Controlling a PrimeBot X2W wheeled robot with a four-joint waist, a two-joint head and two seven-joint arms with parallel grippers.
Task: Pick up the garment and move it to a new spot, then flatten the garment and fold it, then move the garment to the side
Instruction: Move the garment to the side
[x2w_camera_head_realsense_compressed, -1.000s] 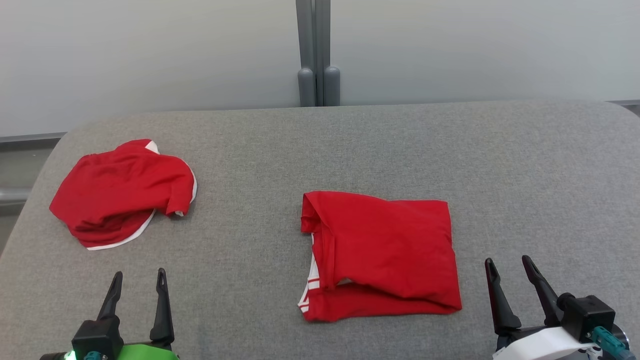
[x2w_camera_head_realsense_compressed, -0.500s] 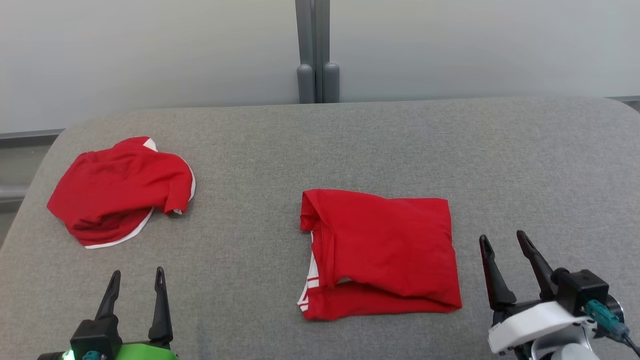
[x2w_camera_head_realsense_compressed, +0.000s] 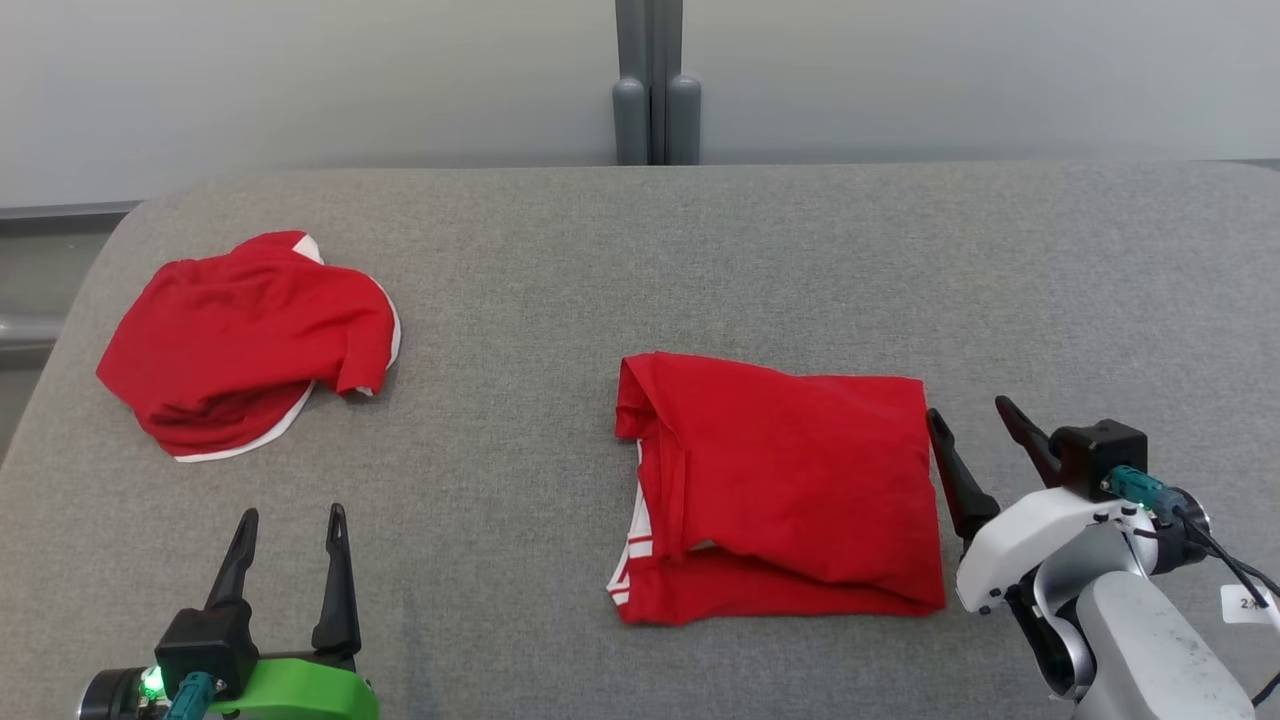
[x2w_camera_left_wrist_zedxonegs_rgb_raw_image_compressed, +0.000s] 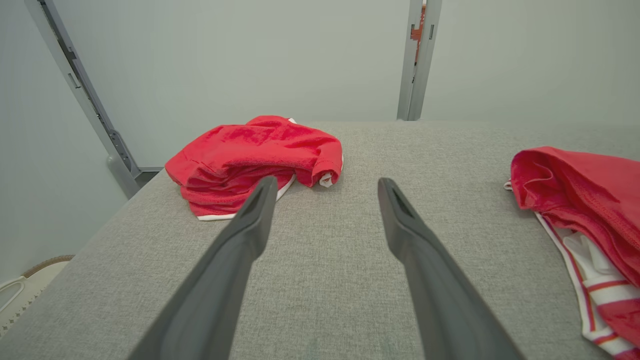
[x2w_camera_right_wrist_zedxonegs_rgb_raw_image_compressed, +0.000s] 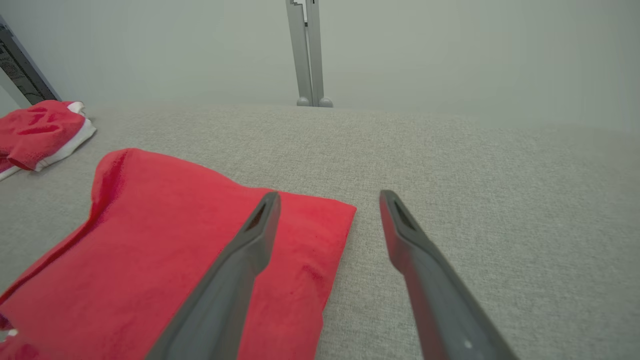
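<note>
Nearest me, the left gripper hovered over the bare grey tabletop, its jaws apart and empty. The right gripper, jaws likewise apart, sat just beside the right edge of the folded red garment at the table's middle. The folding looked finished, so moving it aside seemed the step in hand. That would call for pinching every layer at that edge. Farther left lay a second, crumpled red garment.

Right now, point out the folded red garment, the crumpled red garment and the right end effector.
Folded red garment (x2w_camera_head_realsense_compressed: 790, 480), head view, middle of top layer.
Crumpled red garment (x2w_camera_head_realsense_compressed: 240, 340), head view, heap's centre.
Right end effector (x2w_camera_head_realsense_compressed: 969, 407), head view, midway between fingertips.
</note>
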